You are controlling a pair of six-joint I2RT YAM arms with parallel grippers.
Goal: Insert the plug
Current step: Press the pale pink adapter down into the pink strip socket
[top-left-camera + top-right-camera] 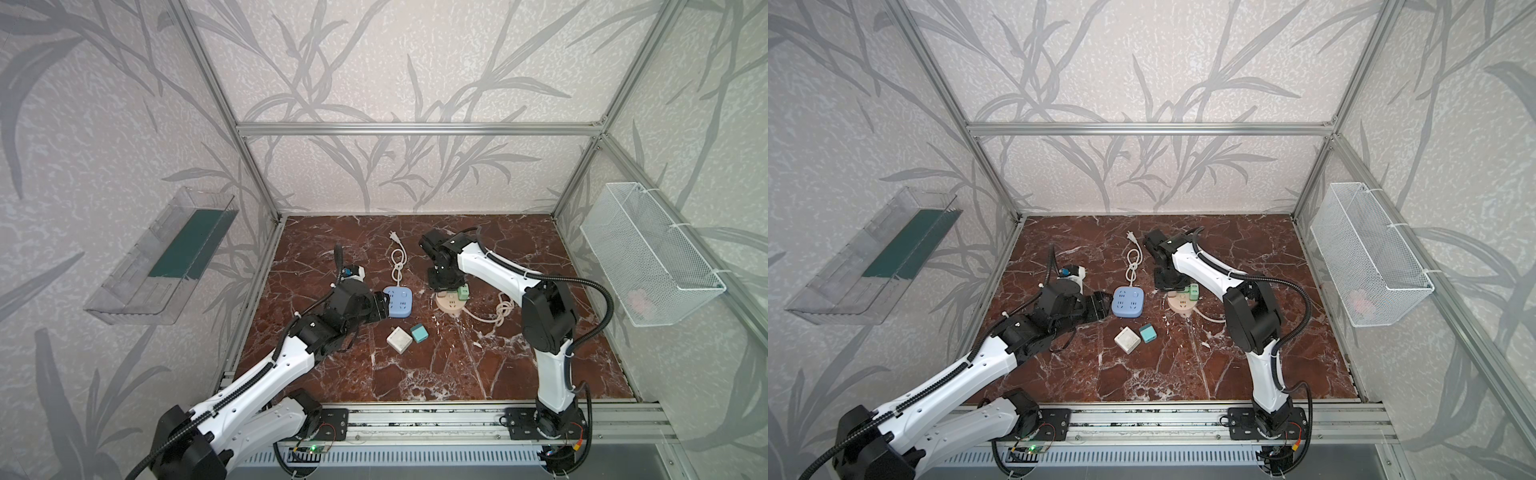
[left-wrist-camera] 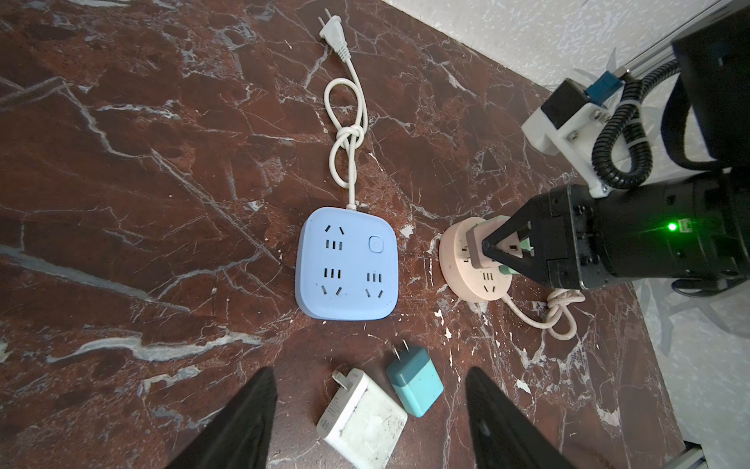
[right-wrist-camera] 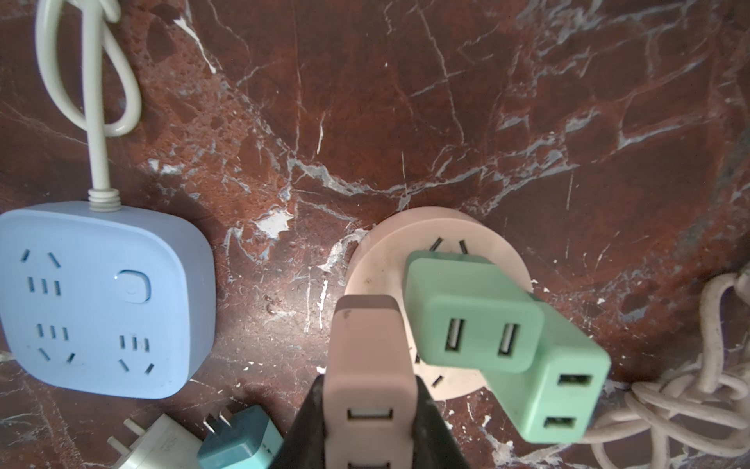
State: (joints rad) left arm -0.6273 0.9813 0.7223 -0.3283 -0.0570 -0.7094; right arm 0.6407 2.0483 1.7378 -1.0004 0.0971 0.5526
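My right gripper (image 3: pixel 369 385) is shut on a pinkish-beige plug (image 3: pixel 367 345), USB ports facing the wrist camera. The plug's far end sits at the face of the round pink socket (image 3: pixel 381 260), also seen in both top views (image 1: pixel 451 306) (image 1: pixel 1181 305). Whether its prongs are in, I cannot tell. Two green chargers (image 3: pixel 473 320) (image 3: pixel 556 390) stand plugged into that socket. My left gripper (image 2: pixel 369 375) is open next to the blue square power strip (image 2: pixel 347 264) (image 1: pixel 398 302), hovering over a white charger (image 2: pixel 361 414) and a teal charger (image 2: pixel 416 381).
The blue strip's white knotted cord (image 1: pixel 398 257) runs toward the back wall. A beige knotted cord (image 1: pixel 498 311) trails right of the round socket. A wire basket (image 1: pixel 648 253) hangs on the right wall, a clear tray (image 1: pixel 162 257) on the left wall.
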